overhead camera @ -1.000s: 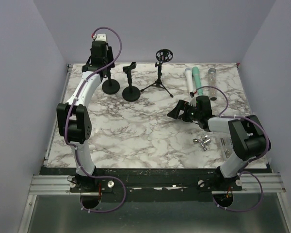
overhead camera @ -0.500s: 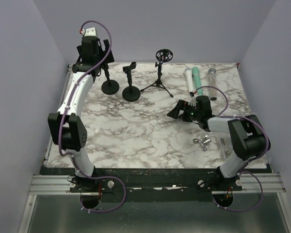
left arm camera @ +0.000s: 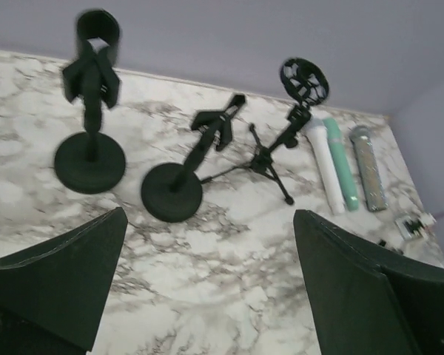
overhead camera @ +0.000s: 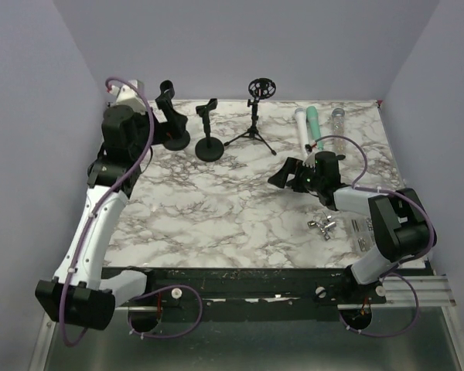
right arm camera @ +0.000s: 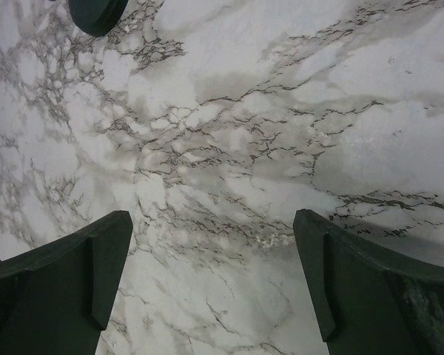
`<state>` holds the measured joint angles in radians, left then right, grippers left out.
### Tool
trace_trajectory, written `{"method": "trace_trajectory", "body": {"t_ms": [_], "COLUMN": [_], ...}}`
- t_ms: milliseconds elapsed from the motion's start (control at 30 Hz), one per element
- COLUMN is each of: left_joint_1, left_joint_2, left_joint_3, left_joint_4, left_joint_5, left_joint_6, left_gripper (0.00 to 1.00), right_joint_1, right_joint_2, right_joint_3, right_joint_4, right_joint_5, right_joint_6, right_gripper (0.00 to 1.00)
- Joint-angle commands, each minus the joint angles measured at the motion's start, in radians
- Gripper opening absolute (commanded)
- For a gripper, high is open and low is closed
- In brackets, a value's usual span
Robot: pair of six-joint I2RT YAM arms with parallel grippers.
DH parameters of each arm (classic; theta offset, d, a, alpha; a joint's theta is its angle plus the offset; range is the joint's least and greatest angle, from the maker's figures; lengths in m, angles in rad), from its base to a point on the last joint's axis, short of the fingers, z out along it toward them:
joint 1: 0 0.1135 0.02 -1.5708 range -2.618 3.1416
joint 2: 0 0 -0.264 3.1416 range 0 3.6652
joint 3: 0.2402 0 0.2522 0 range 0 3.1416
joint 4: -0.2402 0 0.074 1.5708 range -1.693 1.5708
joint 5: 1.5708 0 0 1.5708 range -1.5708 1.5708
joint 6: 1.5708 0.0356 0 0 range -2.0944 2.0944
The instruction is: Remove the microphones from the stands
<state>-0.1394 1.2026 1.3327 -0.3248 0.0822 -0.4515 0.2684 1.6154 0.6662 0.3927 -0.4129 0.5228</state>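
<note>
Three black stands rise at the back of the marble table: a round-base stand (overhead camera: 171, 117) with an empty clip, a second round-base stand (overhead camera: 209, 133) and a tripod stand (overhead camera: 256, 116) with a ring mount. None holds a microphone. A white microphone (overhead camera: 300, 127), a teal one (overhead camera: 315, 126) and a silver one (overhead camera: 338, 122) lie side by side at the back right. My left gripper (left arm camera: 209, 214) hangs open and empty, back from the stands. My right gripper (overhead camera: 288, 175) is open and empty, low over bare marble (right arm camera: 213, 214).
Small metal fittings (overhead camera: 324, 226) and loose screws (overhead camera: 363, 229) lie near the right front. Purple walls close in the table on three sides. A dark round base (right arm camera: 96, 11) shows at the top of the right wrist view.
My left gripper opened wide and drew back from the left stand's clip toward the near side. The right gripper shifted only slightly.
</note>
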Motion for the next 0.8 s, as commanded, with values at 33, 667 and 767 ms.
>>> {"method": "trace_trajectory", "body": {"t_ms": [33, 667, 767], "left_joint_1": [-0.143, -0.401, -0.402], "left_joint_2": [-0.193, -0.827, -0.944], "left_joint_3": [-0.274, -0.75, -0.786], "left_joint_4": [0.1, 0.173, 0.151], "left_joint_5": [0.13, 0.14, 0.104], "left_joint_6": [-0.069, -0.014, -0.013], "left_gripper": [0.99, 0.99, 0.98], "right_joint_1": [0.003, 0.003, 0.005], "right_joint_2": [-0.011, -0.591, -0.785], "right_joint_3": [-0.016, -0.073, -0.066], "right_joint_4": [-0.011, -0.449, -0.611], "right_joint_5": [0.021, 0.055, 0.133], "right_joint_6": [-0.005, 0.086, 0.081], "right_gripper": [1.0, 1.0, 1.0]}}
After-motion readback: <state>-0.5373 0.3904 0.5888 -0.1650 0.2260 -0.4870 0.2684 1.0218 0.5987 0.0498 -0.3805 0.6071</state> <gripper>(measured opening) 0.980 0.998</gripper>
